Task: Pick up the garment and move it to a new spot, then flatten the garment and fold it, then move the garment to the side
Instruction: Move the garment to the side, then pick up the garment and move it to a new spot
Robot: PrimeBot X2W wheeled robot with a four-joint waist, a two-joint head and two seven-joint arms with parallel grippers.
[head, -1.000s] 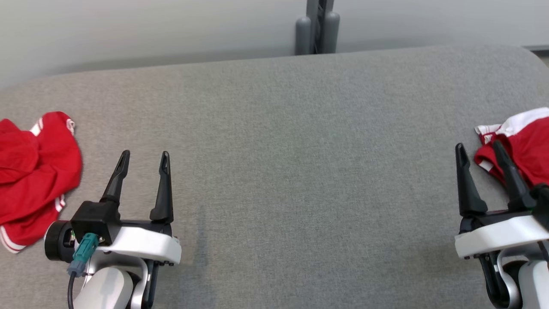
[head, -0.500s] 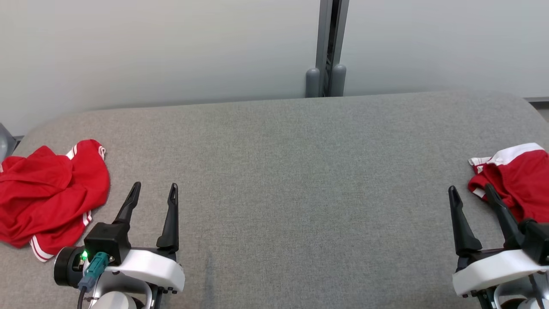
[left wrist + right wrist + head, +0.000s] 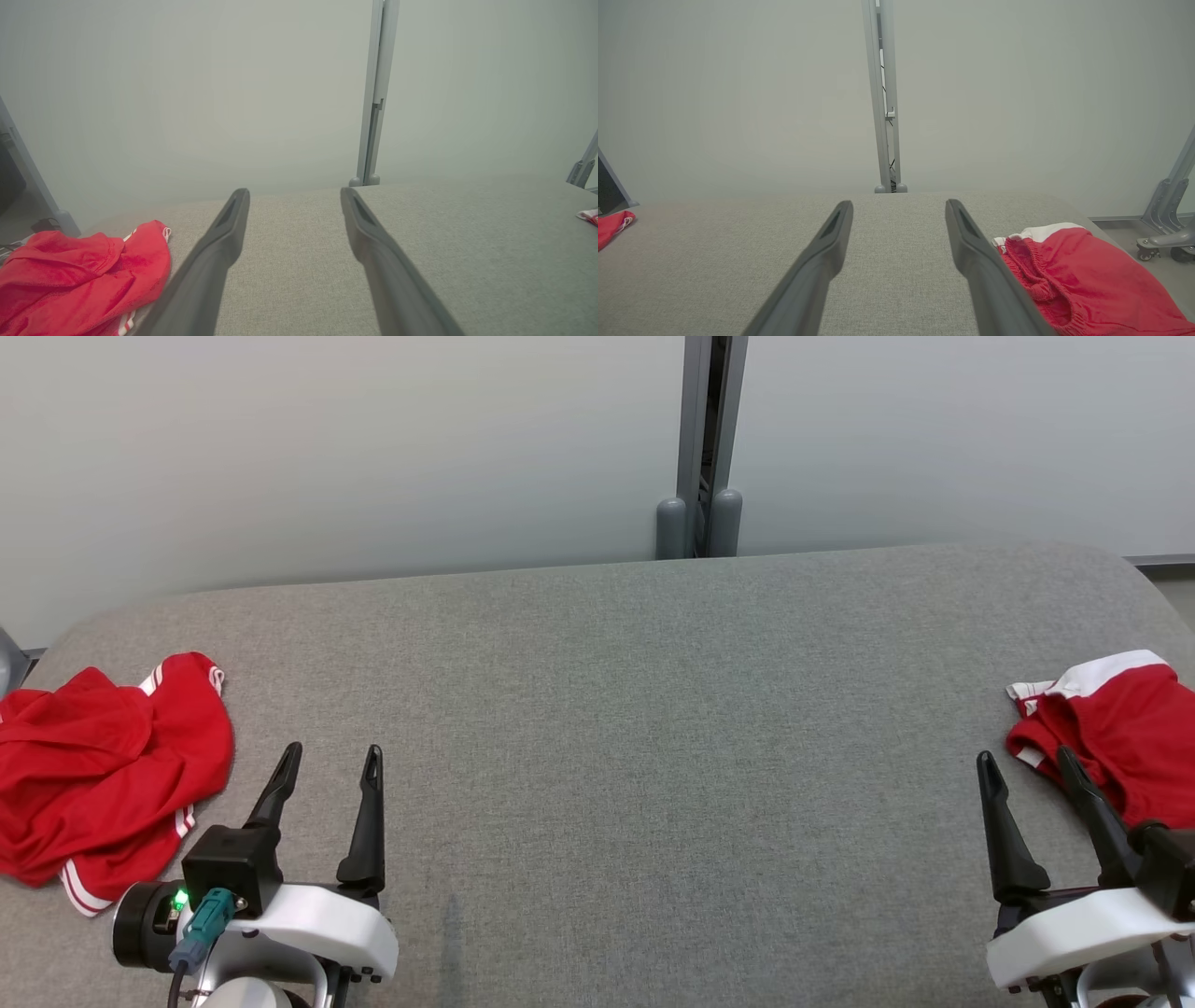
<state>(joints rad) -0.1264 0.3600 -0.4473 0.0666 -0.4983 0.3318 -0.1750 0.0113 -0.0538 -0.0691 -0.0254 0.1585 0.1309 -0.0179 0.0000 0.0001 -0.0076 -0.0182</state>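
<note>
Head view shows two garments: left garment (image 3: 112, 775), right garment (image 3: 1130, 733).

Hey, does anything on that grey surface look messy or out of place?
Neither garment lies flat: the left red garment is bunched near the grey surface's left edge, the right red garment rumpled at its right edge beside the right gripper. It and the left gripper are open, empty.

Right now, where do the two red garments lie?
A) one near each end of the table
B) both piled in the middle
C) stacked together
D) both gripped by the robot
A: the left garment lies by the left gripper, the right garment by the right gripper.
</note>
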